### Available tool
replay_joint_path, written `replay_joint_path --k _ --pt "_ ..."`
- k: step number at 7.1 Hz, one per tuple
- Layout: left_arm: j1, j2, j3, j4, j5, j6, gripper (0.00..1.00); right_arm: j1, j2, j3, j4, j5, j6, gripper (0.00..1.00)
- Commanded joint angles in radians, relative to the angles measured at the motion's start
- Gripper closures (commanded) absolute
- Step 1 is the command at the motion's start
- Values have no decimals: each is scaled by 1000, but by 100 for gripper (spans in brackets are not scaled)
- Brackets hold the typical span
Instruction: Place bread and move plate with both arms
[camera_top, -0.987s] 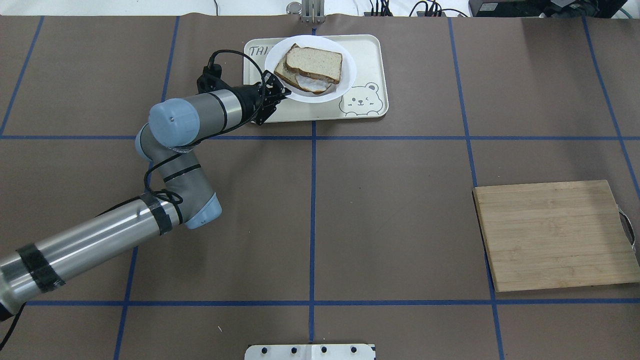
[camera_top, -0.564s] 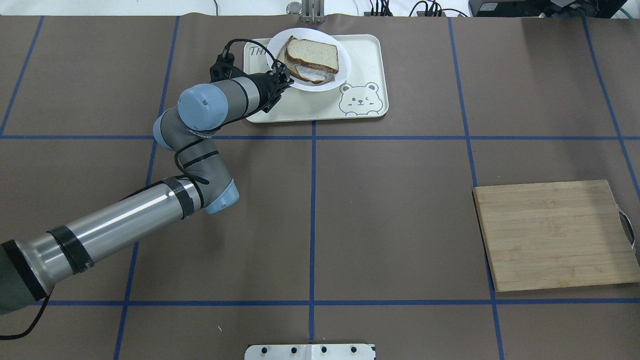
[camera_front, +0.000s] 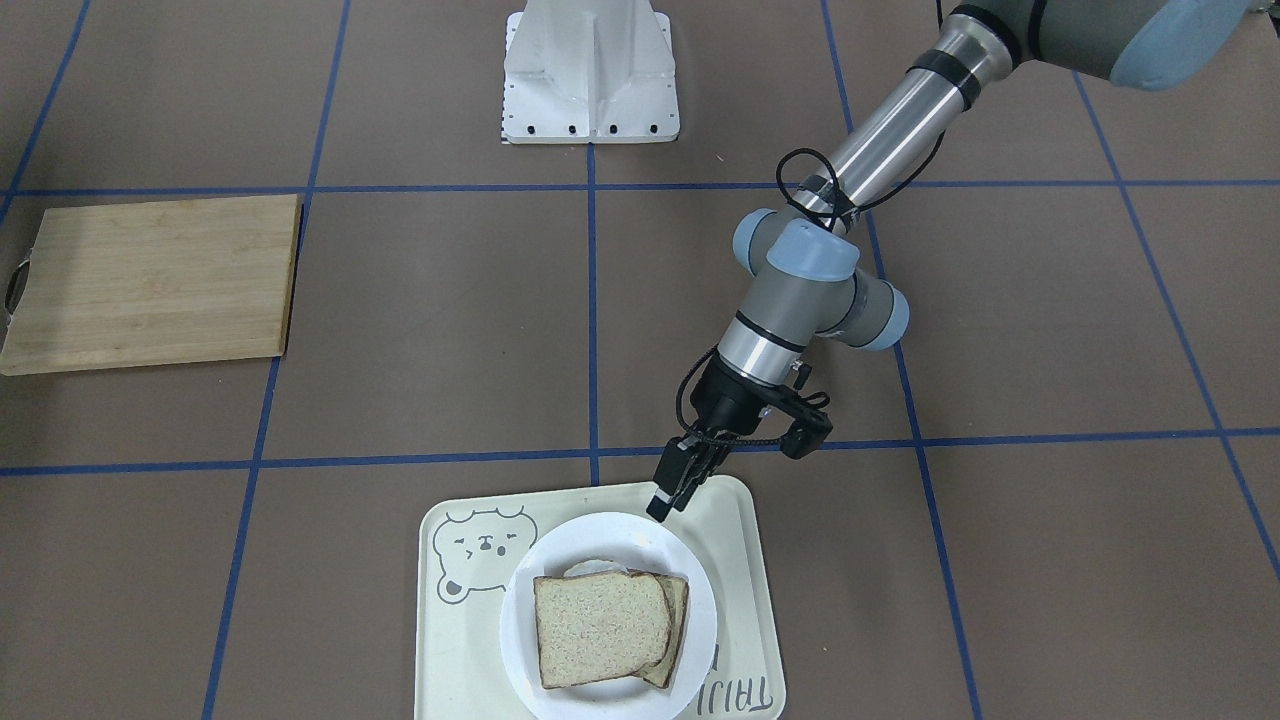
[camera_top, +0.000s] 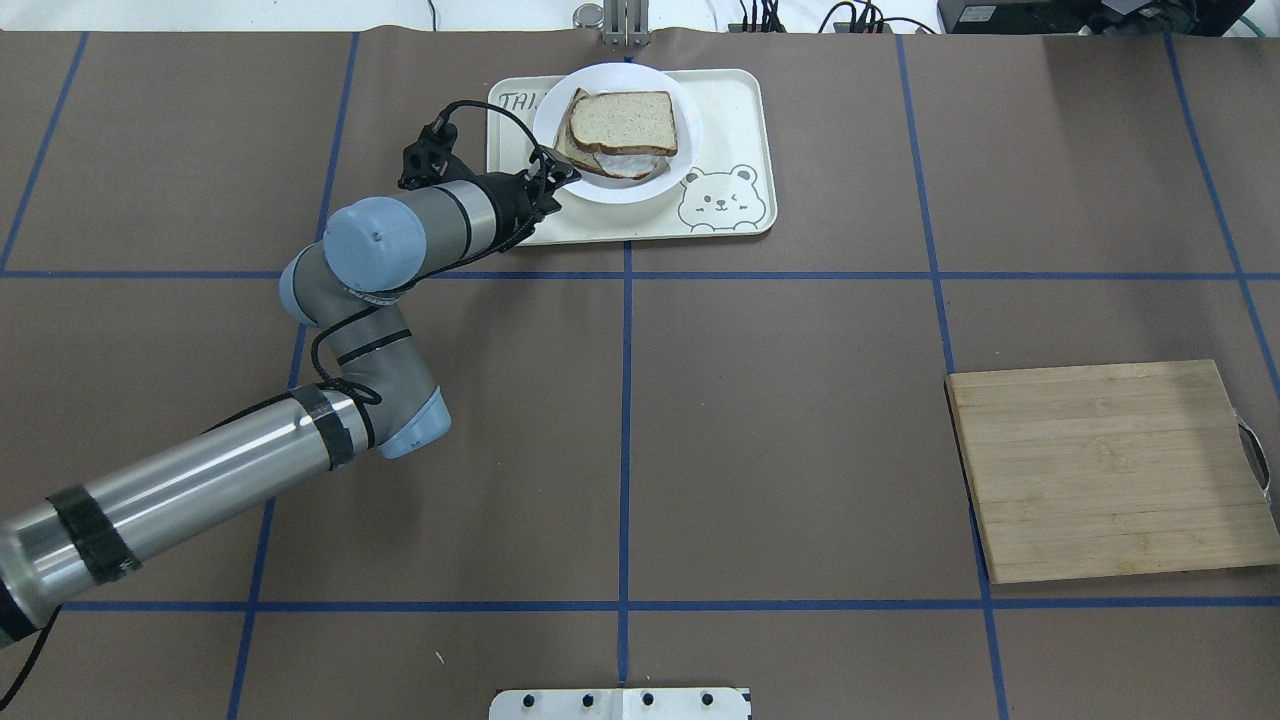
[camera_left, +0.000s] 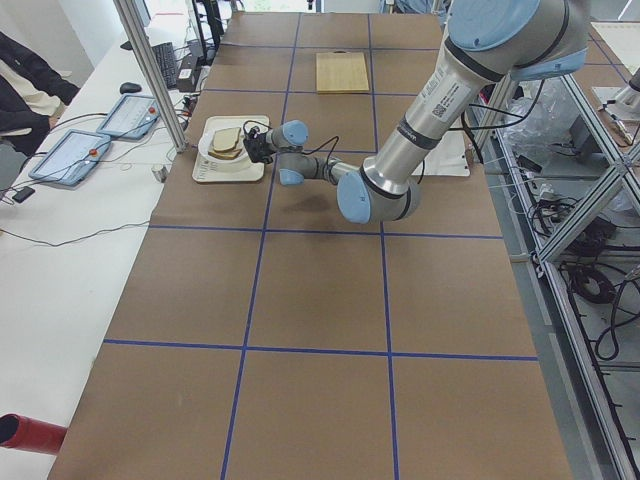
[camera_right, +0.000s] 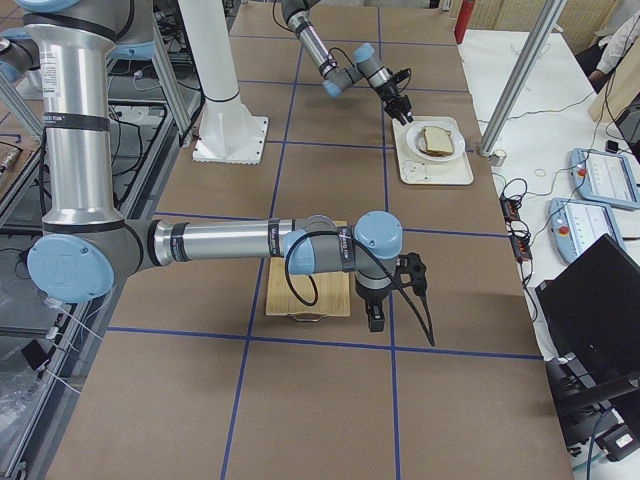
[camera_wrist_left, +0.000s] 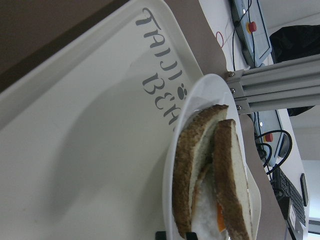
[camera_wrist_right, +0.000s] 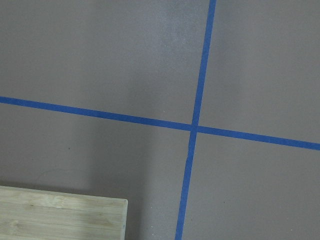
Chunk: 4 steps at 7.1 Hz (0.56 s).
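Two slices on the plate (camera_front: 620, 540), bread (camera_front: 600, 625) atop the egg slice (camera_front: 678, 620), on the tray (camera_front: 450, 650). Left hand (camera_front: 660, 510) opening beside the plate's rim. Right hand (camera_right: 376, 318) beside the cutting board (camera_top: 1110, 470), opening impossible to tell.

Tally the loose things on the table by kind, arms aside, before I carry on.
Bread slices: 2 (plain bread on top, egg slice beneath)
Fried egg: 1
Plate: 1
Tray: 1
Cutting board: 1
Total: 6
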Motion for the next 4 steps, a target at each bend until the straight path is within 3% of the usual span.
replay_joint_path --k 1,2,4 --pt "-14 133 -277 191 -161 120 2 0 -4 0 0 -2 0 0" --pt "-48 191 -384 260 -238 224 2 0 -7 -1 0 -5 -2 0" --pt "-163 380 -573 484 -379 652 2 6 -24 0 0 -35 -2 0"
